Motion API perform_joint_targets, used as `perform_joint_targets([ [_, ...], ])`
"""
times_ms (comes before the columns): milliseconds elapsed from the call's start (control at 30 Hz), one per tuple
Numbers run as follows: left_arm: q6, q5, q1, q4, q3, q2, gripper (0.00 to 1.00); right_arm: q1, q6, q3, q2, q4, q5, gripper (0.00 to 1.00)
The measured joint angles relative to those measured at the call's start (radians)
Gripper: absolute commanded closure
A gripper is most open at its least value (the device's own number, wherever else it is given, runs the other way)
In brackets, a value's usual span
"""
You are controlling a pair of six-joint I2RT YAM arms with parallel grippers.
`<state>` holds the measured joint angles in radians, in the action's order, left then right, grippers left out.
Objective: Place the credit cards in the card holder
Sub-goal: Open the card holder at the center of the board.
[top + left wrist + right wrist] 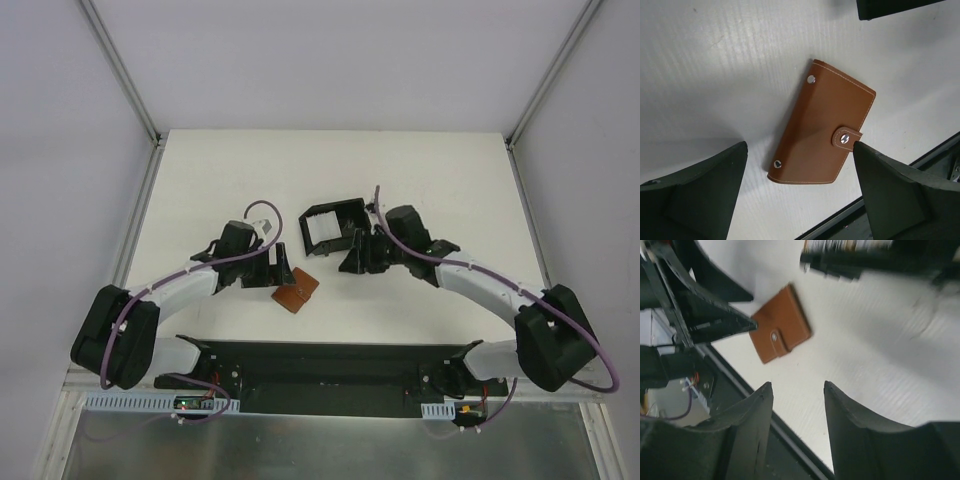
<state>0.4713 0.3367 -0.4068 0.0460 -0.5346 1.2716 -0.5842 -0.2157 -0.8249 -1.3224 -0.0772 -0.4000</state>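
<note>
left wrist: left claw [799,149] spread wide above the wallet [822,125] — right claw [797,385] released too — better to straddle its edges squarely.

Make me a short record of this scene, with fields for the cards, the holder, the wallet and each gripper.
credit cards: white, lying inside the card holder
card holder: black, open-topped, just ahead of the right gripper
wallet: brown, closed, snap fastened, lying flat
left gripper: open, empty, over the wallet
right gripper: half-open, empty, nothing between its fingers
</note>
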Motion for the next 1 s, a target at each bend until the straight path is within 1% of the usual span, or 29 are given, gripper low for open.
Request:
perform_joint_targets([
  [100, -0.007, 0.028, 0.0, -0.023, -0.023, 0.045, 0.18, -0.066, -0.093, 0.079, -0.047, 0.082, -0.03, 0.56],
  [167, -0.009, 0.051, 0.0, -0.044, -0.041, 0.083, 0.19, -0.091, -0.153, 0.102, -0.101, 0.129, -0.035, 0.57],
  [333, 0.0, 0.131, 0.001, -0.15, -0.034, 0.141, 0.23, -0.124, -0.28, 0.112, -0.217, 0.261, -0.035, 0.58],
  [500, 0.037, 0.217, 0.011, -0.283, 0.018, 0.175, 0.28, -0.173, -0.378, 0.125, -0.303, 0.377, -0.039, 0.58],
  [667, 0.079, 0.295, 0.055, -0.386, 0.089, 0.174, 0.4, -0.212, -0.45, 0.143, -0.376, 0.448, -0.044, 0.59],
  [767, 0.109, 0.338, 0.062, -0.424, 0.122, 0.175, 0.47, -0.223, -0.508, 0.152, -0.409, 0.506, -0.063, 0.59],
  [800, 0.117, 0.345, 0.062, -0.432, 0.129, 0.175, 0.48, -0.225, -0.52, 0.152, -0.414, 0.517, -0.066, 0.59],
  [1000, 0.154, 0.371, 0.069, -0.481, 0.164, 0.173, 0.62, -0.225, -0.563, 0.169, -0.422, 0.557, -0.072, 0.59],
])
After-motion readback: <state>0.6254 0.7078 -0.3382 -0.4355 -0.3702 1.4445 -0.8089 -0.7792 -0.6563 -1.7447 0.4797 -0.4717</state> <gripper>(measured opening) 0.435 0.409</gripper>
